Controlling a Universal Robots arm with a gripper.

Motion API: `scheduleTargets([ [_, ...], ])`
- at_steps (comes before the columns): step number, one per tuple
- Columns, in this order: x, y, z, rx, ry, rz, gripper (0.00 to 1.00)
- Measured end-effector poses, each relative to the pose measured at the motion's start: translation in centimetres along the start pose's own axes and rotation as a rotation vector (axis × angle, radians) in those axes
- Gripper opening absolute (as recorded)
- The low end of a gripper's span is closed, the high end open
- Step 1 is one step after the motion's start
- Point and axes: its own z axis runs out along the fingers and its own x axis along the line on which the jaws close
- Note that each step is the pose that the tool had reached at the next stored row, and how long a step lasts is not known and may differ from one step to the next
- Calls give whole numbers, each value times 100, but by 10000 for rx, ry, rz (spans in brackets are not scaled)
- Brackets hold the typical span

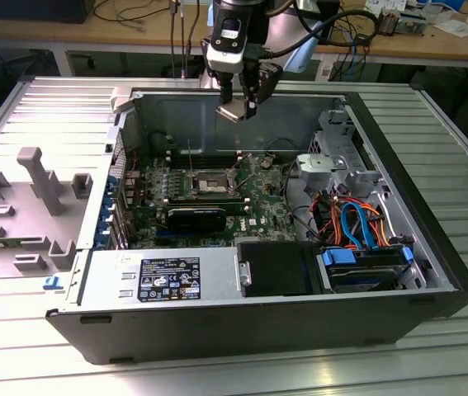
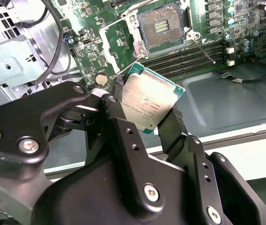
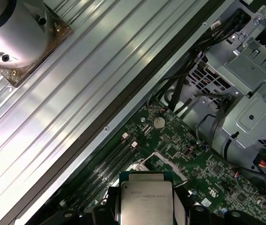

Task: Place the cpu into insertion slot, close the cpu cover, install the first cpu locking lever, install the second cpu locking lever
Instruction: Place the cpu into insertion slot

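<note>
The gripper (image 1: pixel 246 101) is hanging above the open computer case (image 1: pixel 242 330), which is lying on its side on the ribbed metal worktop (image 1: pixel 432 115). The fingers (image 2: pixel 111 105) are clamping the cpu (image 2: pixel 149 101) by two opposite edges, leaving its silvery top showing in both wrist views and its other two edges in the second. In the exterior view the cpu (image 1: pixel 235 111) is sitting tilted between the finger tips, well clear of the board, with open air on every side of it and the case's inner wall behind.

The insertion slot (image 1: pixel 207 183) is lying below and toward the front of the case from the gripper, well apart from the chip. In the second wrist view the insertion slot (image 2: pixel 163 26) is standing uncovered, its contact field exposed inside the silver rim. A thin metal lever (image 2: pixel 203 49) is angling out from one corner of that rim and crossing over the memory slots (image 2: pixel 189 58), which are running just beside one edge of the socket.

In the exterior view the drive cage (image 1: pixel 333 157) is crowding the board on the exterior view's right, and a black graphics card (image 1: pixel 196 219) is lying along the socket's near side.
</note>
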Motion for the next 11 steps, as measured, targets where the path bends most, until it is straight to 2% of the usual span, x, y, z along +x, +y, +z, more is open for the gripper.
scheduleTargets([
  [11, 0, 0, 1, -1, 0, 8, 54],
])
